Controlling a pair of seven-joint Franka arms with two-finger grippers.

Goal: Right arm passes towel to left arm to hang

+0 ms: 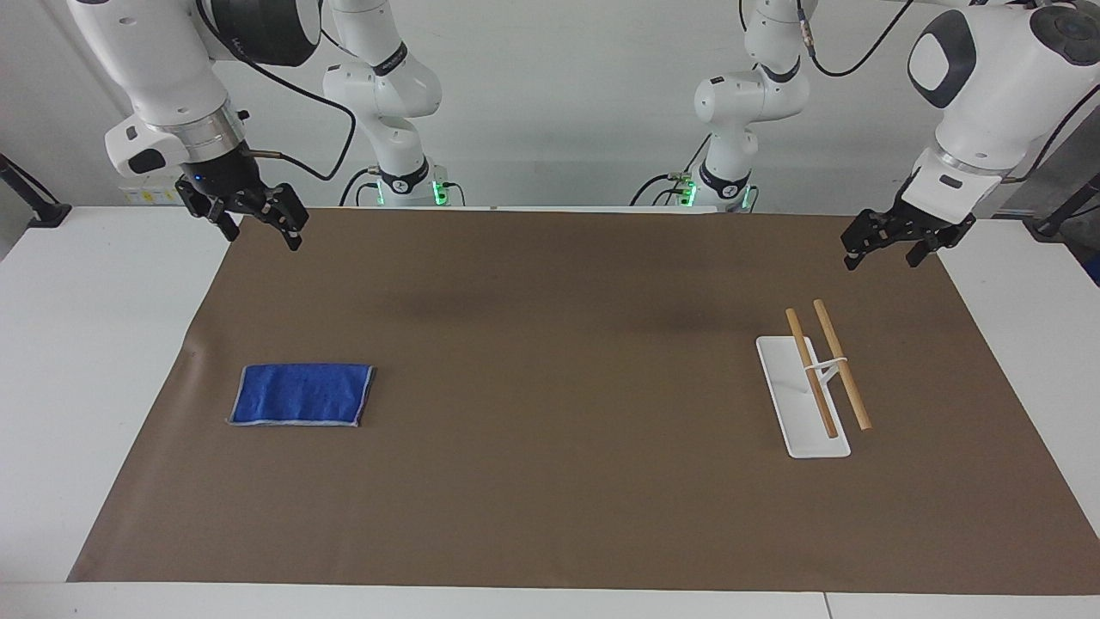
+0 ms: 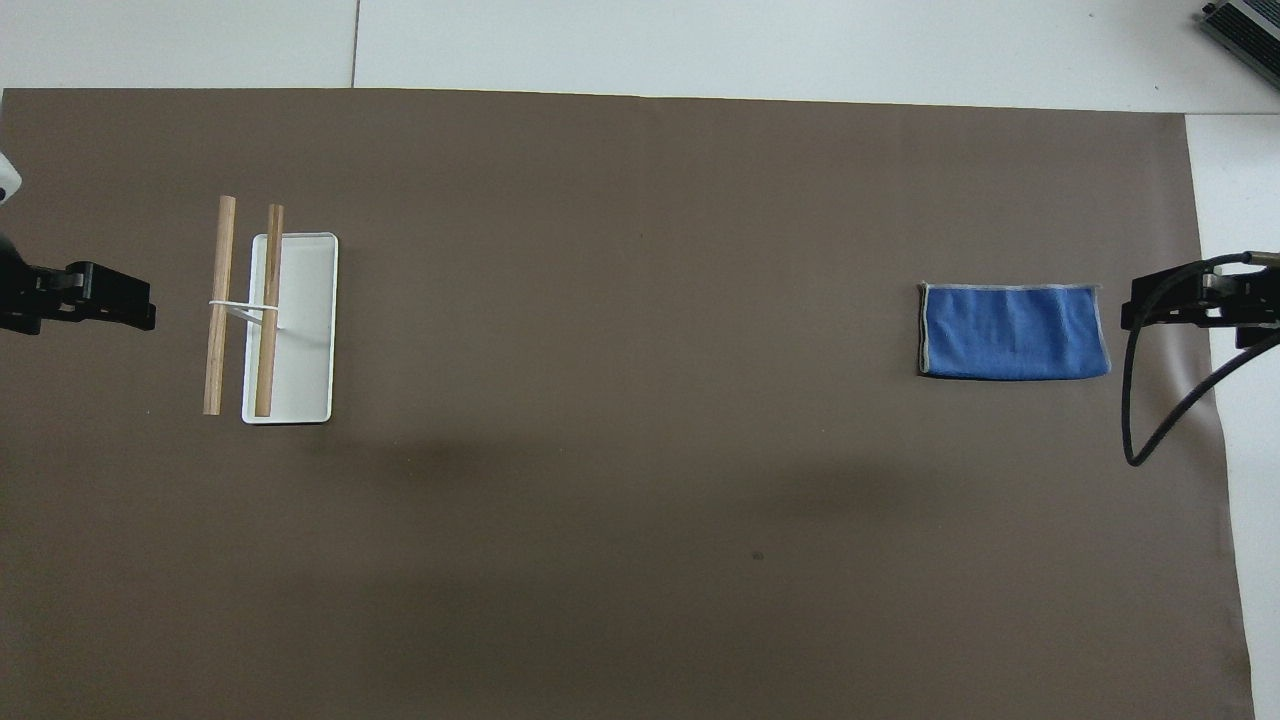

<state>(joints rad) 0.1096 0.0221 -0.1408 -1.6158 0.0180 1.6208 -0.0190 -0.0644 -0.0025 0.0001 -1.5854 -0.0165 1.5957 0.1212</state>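
Observation:
The blue towel (image 1: pixel 301 394) lies flat and folded on the brown mat (image 1: pixel 550 481), toward the right arm's end of the table; it also shows in the overhead view (image 2: pixel 1012 332). My right gripper (image 1: pixel 263 237) (image 2: pixel 1132 308) hangs open and empty in the air over the mat's edge, apart from the towel; the overhead view shows it beside the towel. My left gripper (image 1: pixel 883 258) hangs open and empty over the mat's other end, near the rack; it shows at the overhead view's edge (image 2: pixel 140 308).
A small rack with a white base (image 1: pixel 786 378) and two raised wooden rods (image 1: pixel 842 365) stands toward the left arm's end; it shows in the overhead view (image 2: pixel 305 300). A black cable (image 2: pixel 1140 420) loops from the right gripper.

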